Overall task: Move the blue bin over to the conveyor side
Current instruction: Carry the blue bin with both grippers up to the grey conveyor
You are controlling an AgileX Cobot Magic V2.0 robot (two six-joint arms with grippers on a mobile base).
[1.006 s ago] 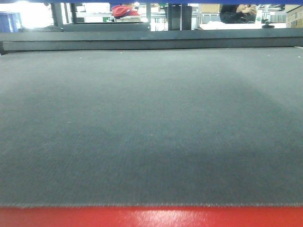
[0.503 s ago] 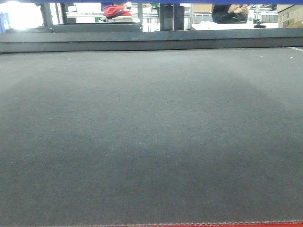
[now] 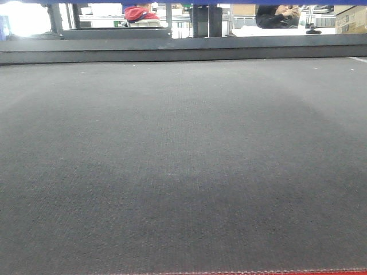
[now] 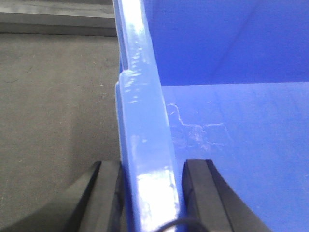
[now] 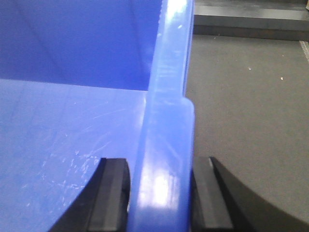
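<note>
1. The left gripper (image 4: 152, 166) was closed across one side rim of the blue bin (image 4: 231, 43), with one black finger (image 4: 107, 193) outside the wall and the other inside.
2. Its jaws stood narrow, both touching the rim.
3. The right gripper (image 5: 161, 166) clamped the opposite rim in the same way, with one black finger (image 5: 112, 193) inside and the other outside.
4. Both grippers pointed lengthwise along their rims.

Bin (image 4: 231, 145) over conveyor (image 3: 183, 172), side rims between left fingers (image 4: 108, 193) and between right fingers (image 5: 113, 193)
</note>
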